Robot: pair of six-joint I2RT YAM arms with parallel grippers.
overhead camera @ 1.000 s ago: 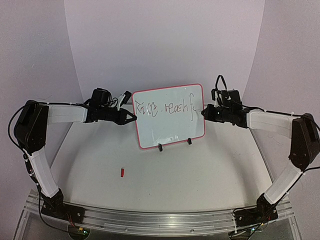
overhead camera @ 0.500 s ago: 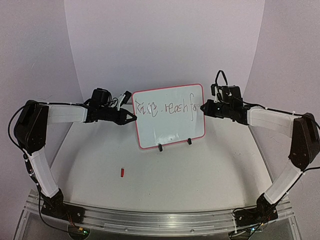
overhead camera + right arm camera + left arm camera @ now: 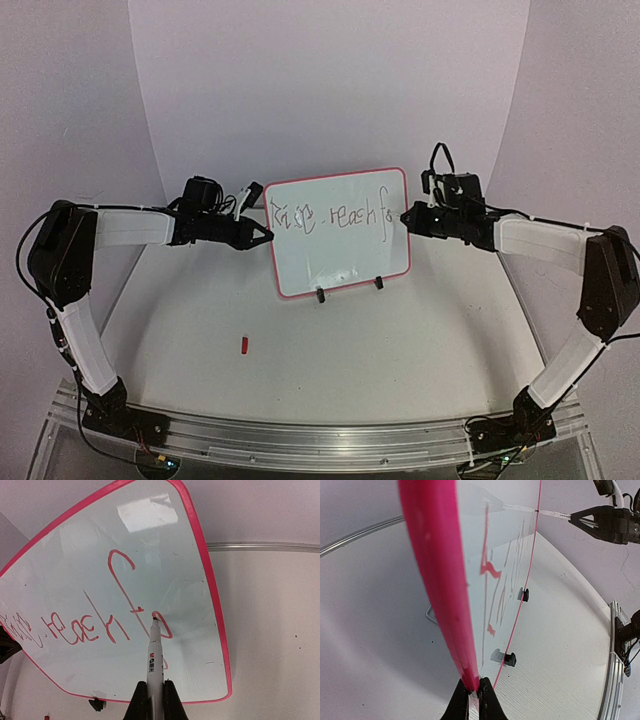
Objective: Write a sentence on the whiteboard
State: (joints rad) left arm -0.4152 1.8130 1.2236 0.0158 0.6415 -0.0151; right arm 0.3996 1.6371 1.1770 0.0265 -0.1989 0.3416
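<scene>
The top camera looks down from behind me, my arms rising from the frame's bottom, far enough to hold the whole table [image 3: 330,370]. My left wrist camera sights edge-on along the whiteboard [image 3: 512,535], very close; my right one looks along the marker [image 3: 155,660] at its written face, which all views share.

A robotics lab: flat pale walls [image 3: 330,90] behind the table [image 3: 400,345] and at its sides, robot arms [image 3: 130,228] bolted to a metal rail [image 3: 320,438] along its near edge.
</scene>
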